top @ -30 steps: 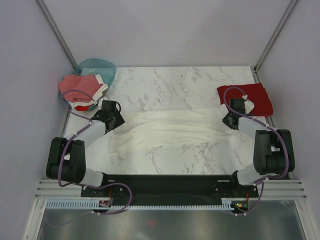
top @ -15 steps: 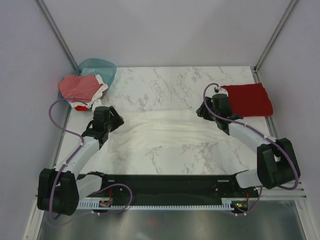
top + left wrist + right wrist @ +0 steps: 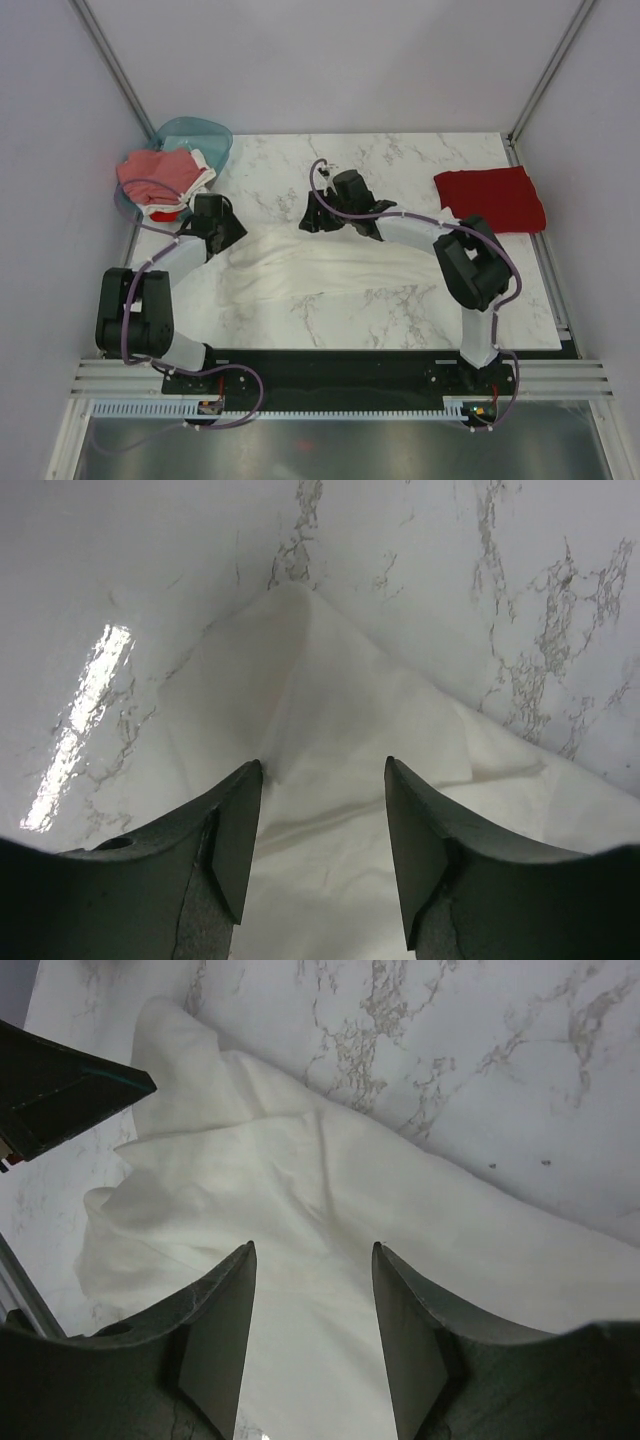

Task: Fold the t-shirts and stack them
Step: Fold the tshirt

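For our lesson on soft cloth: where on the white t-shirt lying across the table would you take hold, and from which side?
Probably the pointed corner at the left end of the white t-shirt, from above with the open left gripper that hangs over it. The cloth lies flat, and there it narrows to a tip that the gripper could pinch.
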Tool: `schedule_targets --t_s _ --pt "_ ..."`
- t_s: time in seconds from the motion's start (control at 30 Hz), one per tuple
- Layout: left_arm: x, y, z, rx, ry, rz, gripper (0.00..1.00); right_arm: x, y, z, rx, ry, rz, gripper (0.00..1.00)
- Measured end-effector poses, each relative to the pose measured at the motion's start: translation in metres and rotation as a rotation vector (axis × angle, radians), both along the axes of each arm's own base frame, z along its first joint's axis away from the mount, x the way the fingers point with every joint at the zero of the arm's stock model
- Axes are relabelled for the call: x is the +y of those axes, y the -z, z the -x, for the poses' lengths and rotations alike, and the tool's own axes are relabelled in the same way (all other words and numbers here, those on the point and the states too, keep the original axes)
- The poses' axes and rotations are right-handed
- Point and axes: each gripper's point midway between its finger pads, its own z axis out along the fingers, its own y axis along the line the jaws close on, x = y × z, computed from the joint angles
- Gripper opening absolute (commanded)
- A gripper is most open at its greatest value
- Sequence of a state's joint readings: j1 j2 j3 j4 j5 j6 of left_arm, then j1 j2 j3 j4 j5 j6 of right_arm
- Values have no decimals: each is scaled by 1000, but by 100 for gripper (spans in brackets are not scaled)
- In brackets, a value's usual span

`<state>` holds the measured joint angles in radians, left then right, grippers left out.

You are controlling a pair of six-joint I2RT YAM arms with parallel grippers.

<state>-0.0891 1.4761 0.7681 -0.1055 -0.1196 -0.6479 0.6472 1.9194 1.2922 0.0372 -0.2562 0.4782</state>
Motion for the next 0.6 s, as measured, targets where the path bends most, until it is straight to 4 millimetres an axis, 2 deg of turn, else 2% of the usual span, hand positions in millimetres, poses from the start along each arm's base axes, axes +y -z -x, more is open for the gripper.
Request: schedule_targets --t_s 0.07,0.17,0.23,0.33,0.5,0.6 --pt "1 0 -5 1 -6 2 58 14 10 -7 6 -22 1 59" --pt "6 4 -8 18 -22 11 50 34 32 -12 31 -55 15 60" --pt "12 14 -7 54 -41 21 41 45 47 -11 49 -83 29 61" --pt "22 33 -2 116 -68 51 38 58 62 -7 64 -121 54 60" --pt "32 34 -8 118 -94 89 32 80 58 -7 52 -174 36 55" --pt "31 34 -8 117 -93 89 29 83 56 -6 41 -190 34 47"
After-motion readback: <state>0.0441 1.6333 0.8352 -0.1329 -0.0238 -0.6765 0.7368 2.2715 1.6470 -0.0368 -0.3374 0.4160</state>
